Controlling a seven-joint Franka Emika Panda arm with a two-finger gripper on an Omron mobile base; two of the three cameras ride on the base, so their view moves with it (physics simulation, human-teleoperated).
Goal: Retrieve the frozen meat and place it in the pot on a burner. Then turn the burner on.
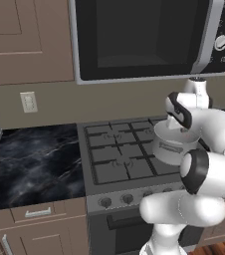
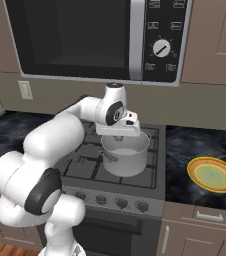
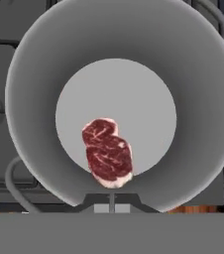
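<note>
With the meat point(image 3: 107, 153) lying in the pot point(image 2: 125, 156) below the shut, empty gripper point(image 3: 112, 202), turning a front knob point(image 2: 121, 203) came next.

The pot point(image 2: 126, 152) stood on the stove point(image 1: 115, 158) at its front right, its tall wall ringing the end effector point(image 3: 112, 202), which hung just above the rim with jaws closed. Inside, the meat point(image 3: 107, 152) covered part of the floor toward one side; the rest lay bare. The microwave point(image 2: 92, 37) hung close overhead. The left grates stood open. On the right worktop point(image 2: 185, 142) only a yellow dish point(image 2: 213, 174) sat, well apart.
</note>
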